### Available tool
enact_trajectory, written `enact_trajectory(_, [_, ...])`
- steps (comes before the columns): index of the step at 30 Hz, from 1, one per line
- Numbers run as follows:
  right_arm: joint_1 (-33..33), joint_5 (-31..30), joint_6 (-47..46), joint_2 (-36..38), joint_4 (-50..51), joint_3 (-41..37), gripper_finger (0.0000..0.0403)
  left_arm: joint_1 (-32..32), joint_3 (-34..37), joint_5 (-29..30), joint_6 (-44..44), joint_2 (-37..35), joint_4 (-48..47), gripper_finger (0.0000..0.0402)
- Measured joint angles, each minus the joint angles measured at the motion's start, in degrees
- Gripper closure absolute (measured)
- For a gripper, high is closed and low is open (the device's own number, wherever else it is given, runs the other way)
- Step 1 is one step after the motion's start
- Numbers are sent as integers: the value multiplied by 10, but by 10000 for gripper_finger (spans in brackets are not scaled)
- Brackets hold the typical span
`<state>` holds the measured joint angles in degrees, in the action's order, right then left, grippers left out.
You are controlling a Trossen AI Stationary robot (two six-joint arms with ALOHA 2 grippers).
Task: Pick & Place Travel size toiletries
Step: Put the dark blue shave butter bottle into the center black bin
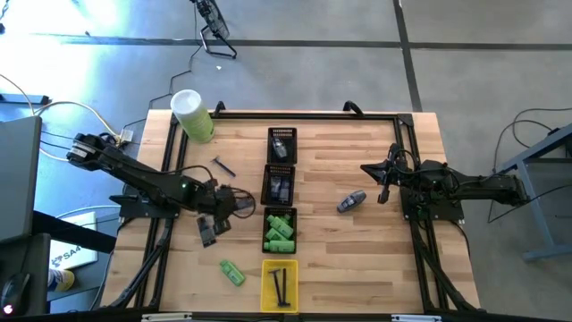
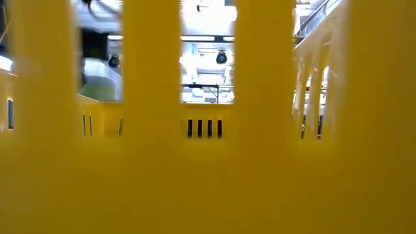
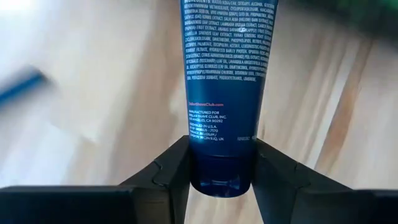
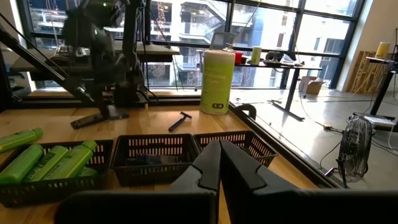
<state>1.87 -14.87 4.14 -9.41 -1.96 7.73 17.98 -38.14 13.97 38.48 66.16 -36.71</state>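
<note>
Tube (image 3: 227, 74) pinched at one end by left end effector (image 3: 221, 177), long axis straight ahead.

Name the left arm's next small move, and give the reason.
Probably lift and carry toward the black trays. The left gripper holds the dark blue tube low over the table, left of the trays. The right gripper waits shut.

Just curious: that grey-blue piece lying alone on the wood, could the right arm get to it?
Probably yes. The grey-blue piece lies on open table beside the right end effector, nothing between them, and it holds nothing.
</note>
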Motion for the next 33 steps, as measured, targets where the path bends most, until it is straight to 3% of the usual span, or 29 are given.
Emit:
enact_trajectory(11, [0,0,0,0,-2,0,401,0,-84,221,6,-1,8,268])
enact_trajectory(18, [0,0,0,0,-2,0,401,0,-96,304,8,-1,99,268])
enact_trajectory(26, [0,0,0,0,-2,0,401,-51,-97,262,6,14,181,268])
enact_trajectory(33, [0,0,1,0,-2,0,401,-103,-97,239,-34,79,272,268])
